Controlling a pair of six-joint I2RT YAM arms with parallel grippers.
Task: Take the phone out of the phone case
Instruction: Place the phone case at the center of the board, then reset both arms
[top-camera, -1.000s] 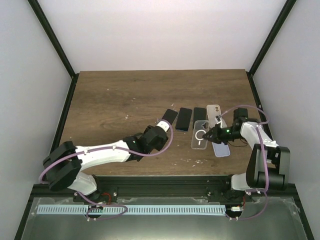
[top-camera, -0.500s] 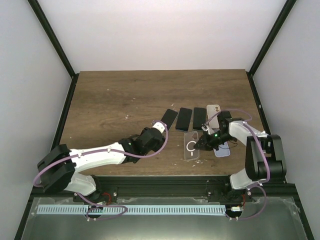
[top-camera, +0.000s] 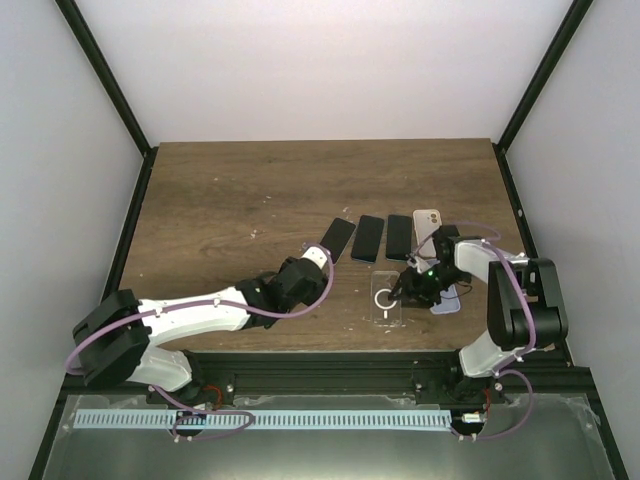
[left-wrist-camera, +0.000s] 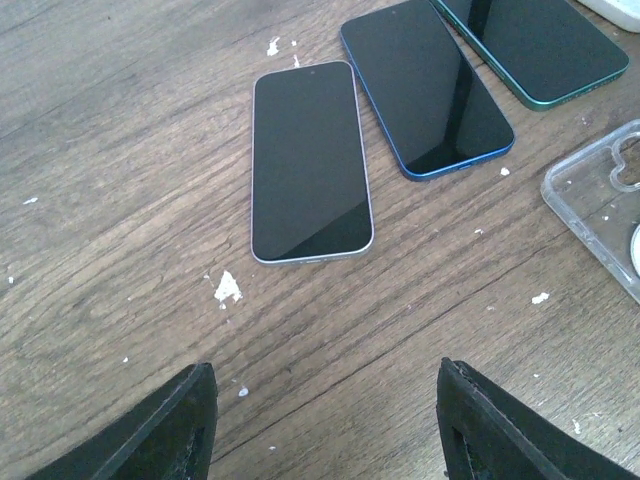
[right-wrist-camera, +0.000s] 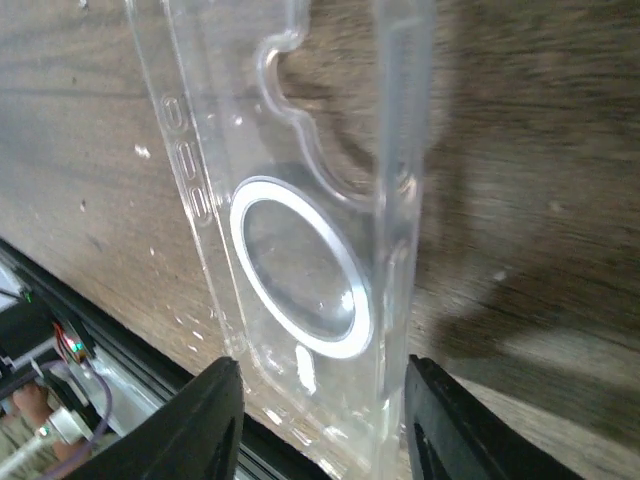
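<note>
Top external view: over the last second the clear phone case (top-camera: 388, 298) had slid from beside the row of phones toward the near edge and to the left. The right arm had folded in after it, and its fingers had parted. The left arm had barely shifted.

The right arm bent sharply back over a pale blue phone (top-camera: 447, 303), which lay flat on the table (top-camera: 220, 200) partly under its wrist. The right gripper (top-camera: 405, 289) pointed at the case. In the right wrist view its 2 fingers (right-wrist-camera: 205, 425) stood apart astride the case's end; whether a pad touched the wall, I could not tell. The case lay flat, wood showing through it.

The left arm stretched low across the table. The left gripper (top-camera: 322, 252) hung with jaws apart, holding nothing, just short of a silver-edged phone (left-wrist-camera: 308, 160).
</note>
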